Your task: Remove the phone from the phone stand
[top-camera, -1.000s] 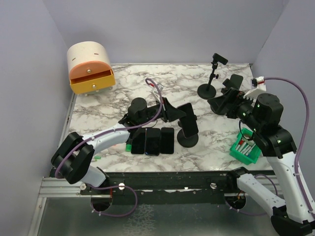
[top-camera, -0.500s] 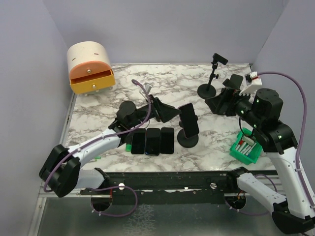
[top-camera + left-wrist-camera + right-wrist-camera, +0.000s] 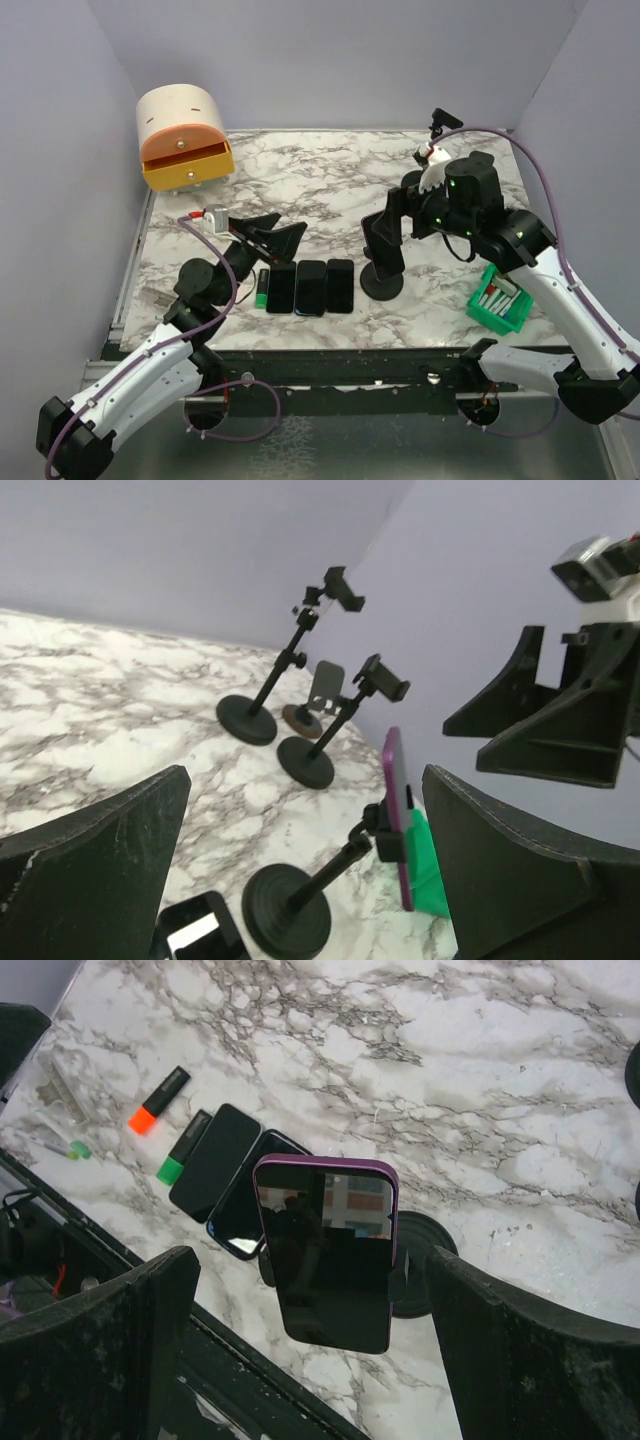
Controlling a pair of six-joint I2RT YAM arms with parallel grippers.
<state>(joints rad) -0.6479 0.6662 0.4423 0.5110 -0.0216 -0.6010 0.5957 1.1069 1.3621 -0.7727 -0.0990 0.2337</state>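
A phone in a purple case [image 3: 382, 243] sits clamped upright in a black phone stand [image 3: 383, 284] at the middle of the table. My right gripper [image 3: 392, 218] is open just above and behind it. In the right wrist view the phone [image 3: 325, 1250] hangs between the two fingers with a gap on each side, and the stand's round base [image 3: 428, 1282] shows to the right of it. My left gripper [image 3: 274, 232] is open and empty, well to the left. Its wrist view shows the phone [image 3: 397, 810] edge-on on the stand [image 3: 288, 912] ahead of the gripper [image 3: 305, 780].
Three dark phones [image 3: 311, 286] lie flat in a row left of the stand, with a green marker [image 3: 262, 290] beside them. A green basket [image 3: 497, 301] stands at the right. More empty stands [image 3: 425, 180] are at the back right, and an orange drawer box [image 3: 183, 137] at the back left.
My left gripper has opened and pulled back to the left, away from the stand. My right arm has swung left and brought its open fingers near the phone.
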